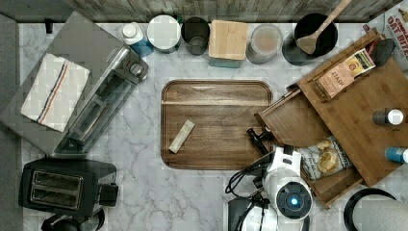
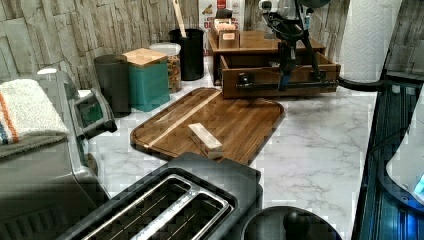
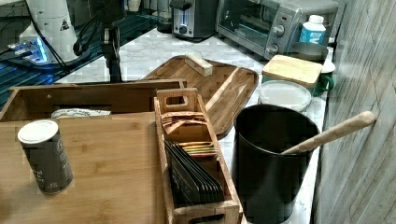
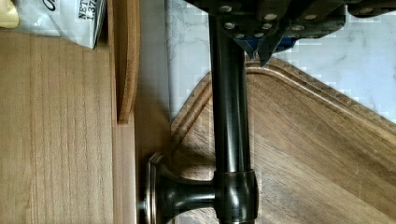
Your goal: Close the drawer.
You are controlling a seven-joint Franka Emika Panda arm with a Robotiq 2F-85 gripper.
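Visibility at the gripper (image 4: 261,44) is limited: in the wrist view its fingers are cut off by the picture edge, and only dark bolted hardware sits over the drawer's bar handle (image 4: 229,116). Whether the fingers clamp the bar, merely straddle it or do neither cannot be told. In the left view the arm hangs in front of the handle (image 2: 287,86) and hides its middle stretch. In the top view the arm's white body covers part of the drawer's front edge.

The drawer (image 2: 280,75) stands pulled out from the bamboo box (image 1: 365,120) at the top view's right, its front edge just beside the dark serving tray (image 1: 216,124). It is wide and shallow, with a medium-brown floor, a thin lighter rim and a dark metal bar handle on two flared posts (image 4: 180,196).

Contents: a snack bag (image 1: 325,159) lies in the drawer toward the arm's side, and the rest of the floor is bare wood. On the box top stand a narrow wooden caddy (image 3: 191,154) holding tea packets, a grey canister (image 3: 44,156) and a blue bottle (image 1: 397,155). A black pot (image 3: 273,158) beside the box holds a wooden spoon (image 3: 334,133). The tray carries one pale block (image 1: 182,136).
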